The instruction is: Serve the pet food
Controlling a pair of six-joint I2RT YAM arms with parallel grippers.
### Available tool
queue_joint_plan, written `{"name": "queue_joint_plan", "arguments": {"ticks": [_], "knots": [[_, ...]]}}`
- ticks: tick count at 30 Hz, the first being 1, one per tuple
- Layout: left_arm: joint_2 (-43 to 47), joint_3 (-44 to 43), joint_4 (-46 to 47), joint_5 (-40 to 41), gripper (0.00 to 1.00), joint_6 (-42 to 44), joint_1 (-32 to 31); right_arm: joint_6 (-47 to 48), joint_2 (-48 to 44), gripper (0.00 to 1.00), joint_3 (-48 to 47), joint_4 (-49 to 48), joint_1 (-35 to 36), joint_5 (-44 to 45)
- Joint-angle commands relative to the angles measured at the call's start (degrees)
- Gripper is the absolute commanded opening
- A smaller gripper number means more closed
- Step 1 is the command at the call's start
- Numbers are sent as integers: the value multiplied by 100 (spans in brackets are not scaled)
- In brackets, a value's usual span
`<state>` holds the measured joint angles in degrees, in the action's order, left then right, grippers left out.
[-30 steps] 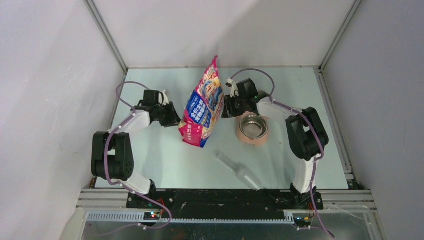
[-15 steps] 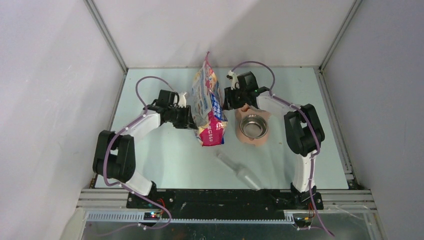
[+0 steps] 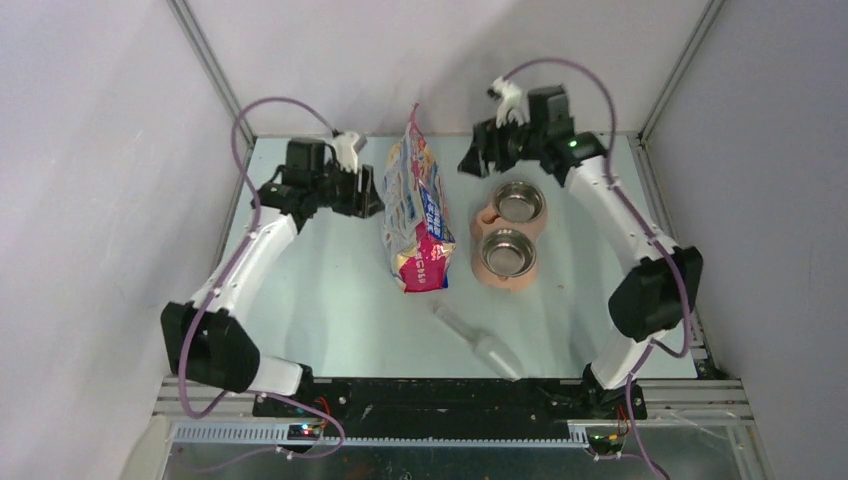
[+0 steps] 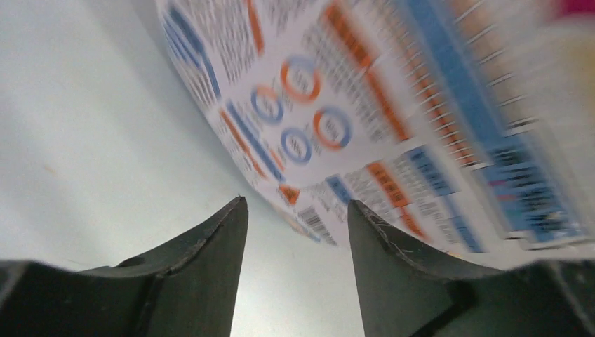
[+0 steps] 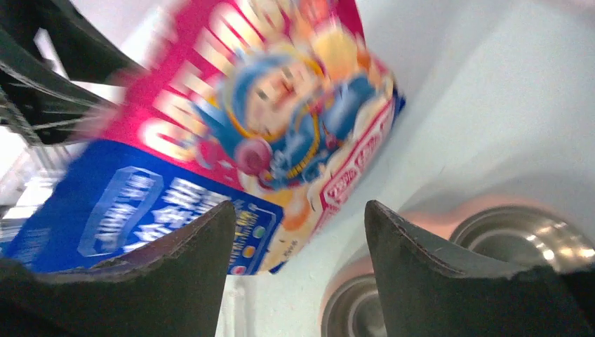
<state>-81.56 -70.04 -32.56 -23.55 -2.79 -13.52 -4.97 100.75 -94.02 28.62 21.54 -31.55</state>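
Currently the bag (image 3: 415, 215) stands on its base, unsupported, at upper centre of the top view, with one arm on each side.

- The left jaws are apart and empty, just left of the bag's printed back panel.
- The right jaws are apart and empty, up and to the right of the bag, near the upper bowl (image 3: 520, 202) of the twin-bowl feeder (image 3: 490, 268).
- No pet food shows in any view. Both bowls look empty, so the kibble is judged to be inside the bag.
- The clear scoop (image 3: 478, 343) lies at lower centre of the worktop (image 3: 320, 300), apart from the rest.

Hazards:

- The bag is tall and narrow. A sideways nudge from either arm is likely to topple it, possibly onto the feeder.
- A grip on only the glossy film may slip.
- Tilting an opened bag without support may spill kibble beside the bowls.
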Motion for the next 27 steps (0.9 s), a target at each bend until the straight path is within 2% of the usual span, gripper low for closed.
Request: {"name": "queue_joint_plan", "arguments": {"ticks": [1, 5, 7, 10, 12, 19, 27], "knots": [[499, -977, -84, 192, 64, 469, 12, 186, -305, 69, -1508, 1580, -104, -670], [484, -1514, 24, 50, 67, 154, -33, -472, -230, 68, -1985, 1816, -73, -780], [491, -1591, 185, -255, 63, -27, -74, -723, -246, 68, -1982, 1732, 27, -947], [528, -1414, 527, -765, 60, -347, -270, -734, -202, 68, -1936, 1605, 176, -1696], [591, -1279, 684, -992, 59, -470, -438, -544, -153, 68, -2011, 1810, 355, -1601], [799, -960, 841, -1030, 55, -550, -842, -423, -298, 63, -1797, 1898, 918, -269], [918, -683, 985, -1071, 52, -720, -972, -260, -284, 51, -1789, 1776, 1163, -217]]}}
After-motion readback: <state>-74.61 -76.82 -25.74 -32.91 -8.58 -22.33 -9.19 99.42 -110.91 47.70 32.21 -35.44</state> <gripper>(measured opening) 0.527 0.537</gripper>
